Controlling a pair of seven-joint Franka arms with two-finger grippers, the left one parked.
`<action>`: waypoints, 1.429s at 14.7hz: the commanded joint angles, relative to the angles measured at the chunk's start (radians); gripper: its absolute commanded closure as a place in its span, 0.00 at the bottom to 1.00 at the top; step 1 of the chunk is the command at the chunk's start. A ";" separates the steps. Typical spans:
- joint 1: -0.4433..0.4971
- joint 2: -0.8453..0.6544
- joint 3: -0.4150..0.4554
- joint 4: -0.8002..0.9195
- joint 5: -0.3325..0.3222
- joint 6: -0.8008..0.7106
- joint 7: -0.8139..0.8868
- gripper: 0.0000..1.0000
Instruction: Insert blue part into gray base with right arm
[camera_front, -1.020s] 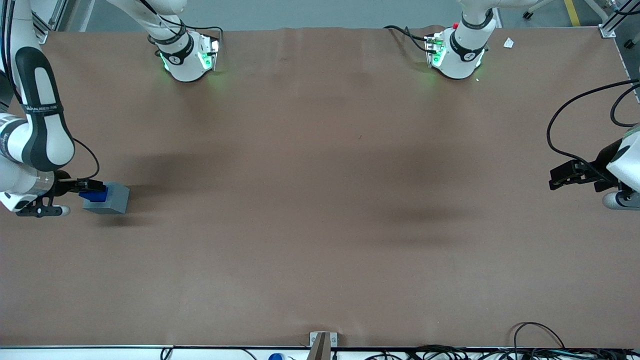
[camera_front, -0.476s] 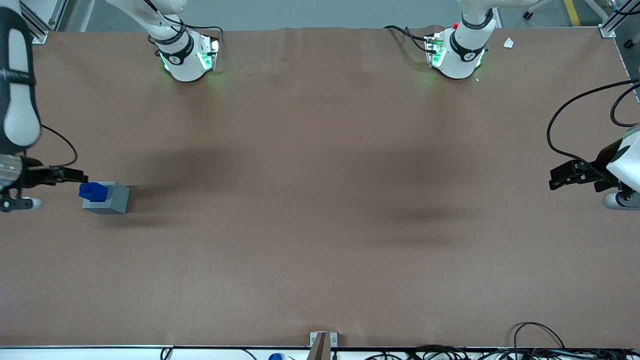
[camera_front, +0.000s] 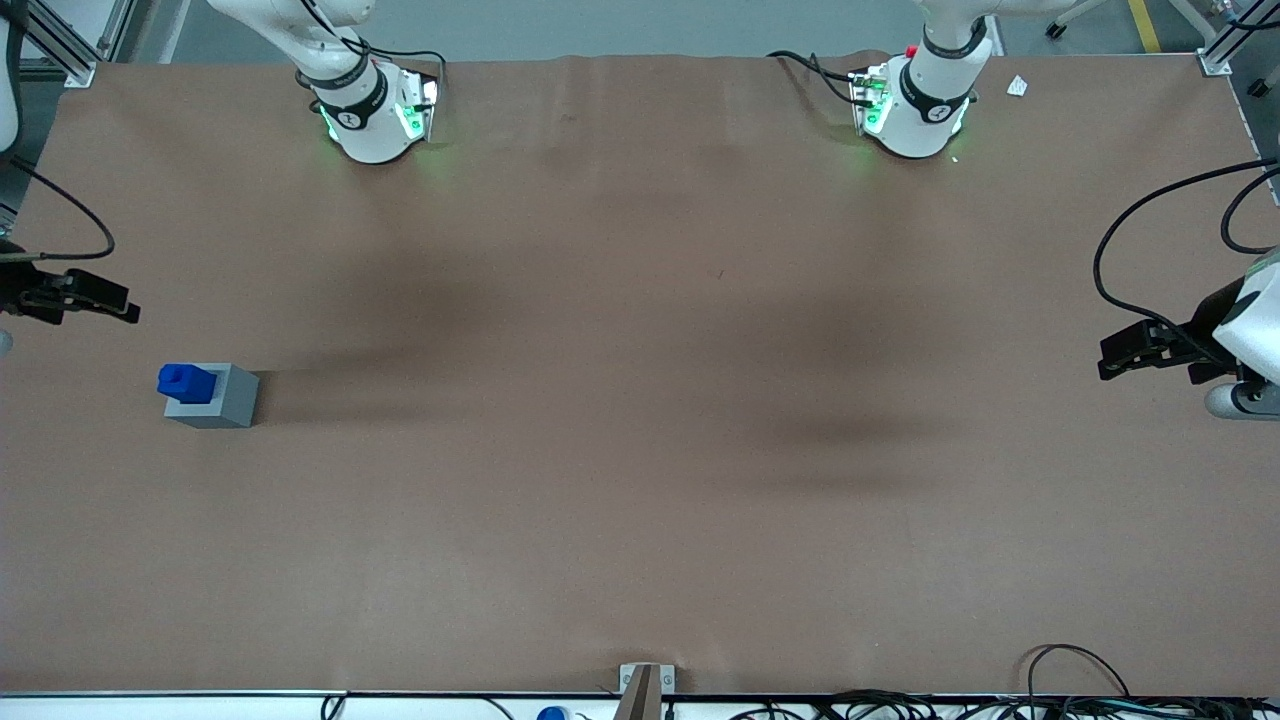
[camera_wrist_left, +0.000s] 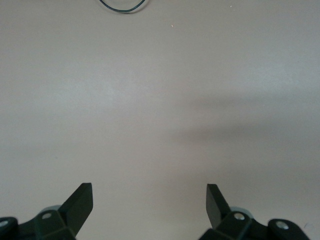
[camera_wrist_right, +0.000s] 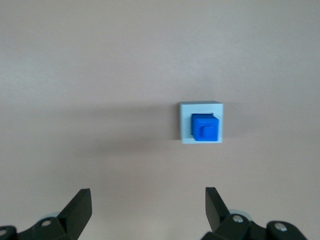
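1. The blue part (camera_front: 186, 382) stands upright in the top recess of the gray base (camera_front: 215, 397), which sits on the brown tabletop (camera_front: 640, 450) at the working arm's end. By the look of it, the insertion is done: the block sits squarely in the cube and nothing touches it.

2. The end effector (camera_front: 120, 304) of the right arm (camera_front: 30, 290) hangs well apart from the pair, farther from the front camera and above the tabletop. Its two black fingers (camera_wrist_right: 80, 205) are spread wide with nothing between them, a pose that fits a hand letting go and drawing clear.

3. From the right wrist view, the blue part (camera_wrist_right: 205, 128) looks bright and glossy, with a smaller square step raised on its upper face. It fills only part of the cube's top, sitting nearer one edge and leaving a pale gray border of the gray base (camera_wrist_right: 185, 123) visible around three sides.

4. The cube casts a long soft shadow across the tabletop; how deep the block reaches into the recess cannot be told.
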 joint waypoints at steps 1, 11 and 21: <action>0.078 -0.087 -0.002 -0.036 0.006 -0.008 0.100 0.00; 0.118 -0.120 -0.003 0.079 0.003 -0.109 0.130 0.00; 0.127 -0.107 -0.003 0.088 -0.008 -0.146 0.127 0.00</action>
